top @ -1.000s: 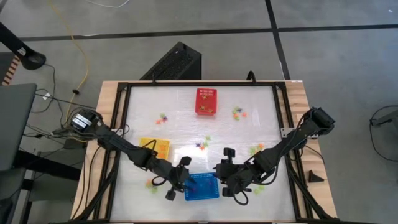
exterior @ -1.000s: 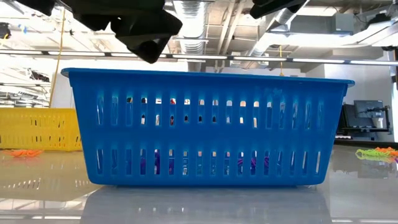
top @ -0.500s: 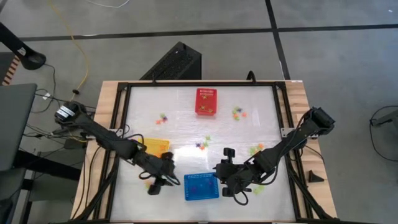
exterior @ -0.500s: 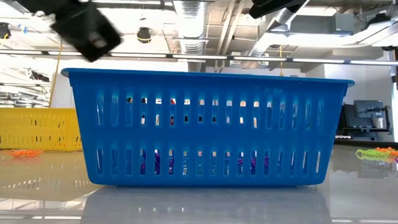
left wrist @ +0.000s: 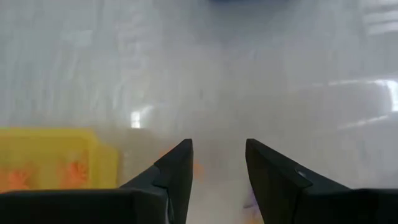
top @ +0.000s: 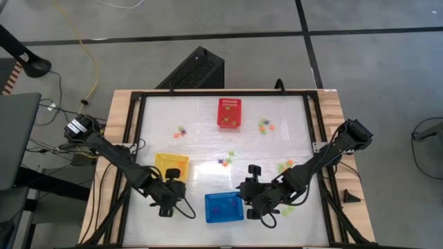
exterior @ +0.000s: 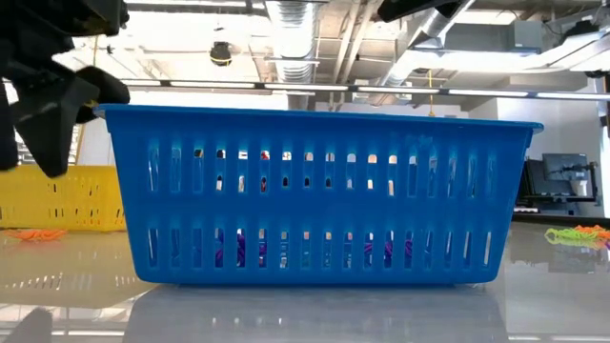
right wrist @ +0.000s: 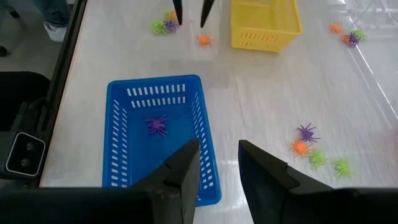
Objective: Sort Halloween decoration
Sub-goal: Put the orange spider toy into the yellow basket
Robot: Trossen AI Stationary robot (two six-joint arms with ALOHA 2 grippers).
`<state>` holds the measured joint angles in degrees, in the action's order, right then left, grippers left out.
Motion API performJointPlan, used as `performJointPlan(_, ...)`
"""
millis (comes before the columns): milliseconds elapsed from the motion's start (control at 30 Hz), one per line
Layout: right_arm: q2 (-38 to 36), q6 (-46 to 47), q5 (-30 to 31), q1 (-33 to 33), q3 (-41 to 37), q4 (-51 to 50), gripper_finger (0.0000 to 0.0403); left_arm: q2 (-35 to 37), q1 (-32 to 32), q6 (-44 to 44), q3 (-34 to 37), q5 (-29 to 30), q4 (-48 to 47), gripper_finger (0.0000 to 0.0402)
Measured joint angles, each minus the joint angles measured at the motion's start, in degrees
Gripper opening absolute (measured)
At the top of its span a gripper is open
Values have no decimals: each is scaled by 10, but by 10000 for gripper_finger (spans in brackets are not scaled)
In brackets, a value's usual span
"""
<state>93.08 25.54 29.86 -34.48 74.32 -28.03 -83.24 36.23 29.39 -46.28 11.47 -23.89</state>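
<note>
The Halloween decoration is tiny orange, purple and green spider-like trinkets scattered on the white table (top: 208,142). Loose groups lie at the far left (top: 181,130), far right (top: 265,126), centre (top: 225,159) and right (top: 284,166). Two purple trinkets lie in the blue basket (right wrist: 158,134). My left gripper (top: 166,206) is open and low over the table between the yellow basket (top: 172,164) and the blue basket (top: 223,207). An orange trinket (left wrist: 196,167) shows between its fingers. My right gripper (top: 248,200) is open and hovers just right of the blue basket.
A red basket (top: 230,113) stands at the far middle of the table. Green and purple trinkets (right wrist: 163,26) and an orange one (right wrist: 203,40) lie near my left gripper's fingers (right wrist: 189,12). In the low view the blue basket (exterior: 319,195) fills the foreground.
My left gripper has moved from above the blue basket's left edge toward the table's left and has come down near the yellow basket's near side. My right gripper and the baskets have kept still.
</note>
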Motion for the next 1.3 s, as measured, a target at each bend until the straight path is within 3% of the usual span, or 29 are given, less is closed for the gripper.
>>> performJointPlan(433,0,0,0,0,0,0,141,-94,0,-2,-2,3,-9,137)
performJointPlan(733,0,0,0,0,0,0,141,-99,-2,-3,-2,1,-10,133)
performJointPlan(833,0,0,0,0,0,0,141,-99,-3,-3,-2,0,-10,107)
performJointPlan(1033,0,0,0,0,0,0,141,-100,-3,-15,-1,2,-10,12)
performJointPlan(1300,0,0,0,0,0,0,141,-87,-3,-49,-29,-6,-20,0)
